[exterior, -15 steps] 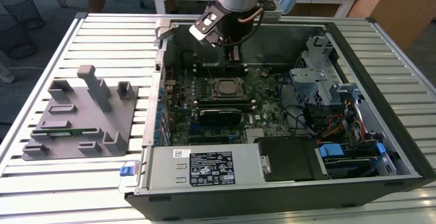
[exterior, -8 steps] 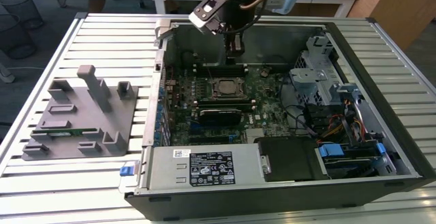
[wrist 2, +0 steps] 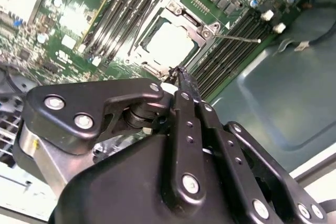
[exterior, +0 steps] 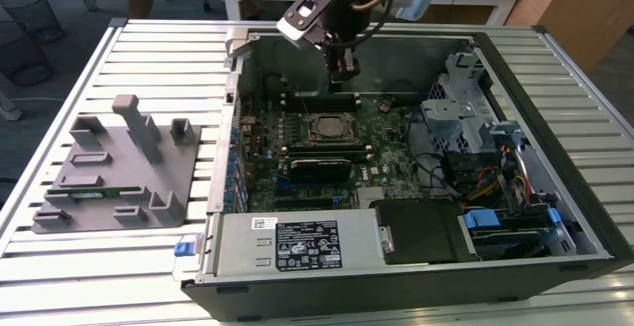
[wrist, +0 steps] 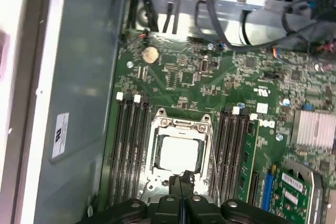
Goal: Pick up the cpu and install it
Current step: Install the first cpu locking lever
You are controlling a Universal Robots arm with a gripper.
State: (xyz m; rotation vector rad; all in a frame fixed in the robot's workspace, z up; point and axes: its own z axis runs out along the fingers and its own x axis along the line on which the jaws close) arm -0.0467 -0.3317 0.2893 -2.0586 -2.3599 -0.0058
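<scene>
Power supply label (exterior: 308, 245), case wall sticker (wrist: 61, 135) — nothing legible.

Hand (wrist 2: 178, 74): matte black, with bright silver screw heads.
Cpu (wrist: 178, 153), just ahead of the hand: pale silver top.
Socket frame (wrist: 153, 153) around it: dark, with silver metal bars.
Motherboard (wrist: 210, 85) below the hand: green, speckled with small silver and white parts.
Memory slots (wrist: 128, 150) flanking the cpu: black with white end clips.
Coin battery (wrist: 150, 53): silver.
Case (exterior: 396, 289): black outside, grey-blue metal inside, with a white label (wrist: 61, 135) on its wall.
Fixture block (exterior: 119, 170), well away from the hand: plain grey, carrying a green memory stick (exterior: 94, 191).
Tabletop (exterior: 148, 44): white, ribbed in parallel strips.
</scene>
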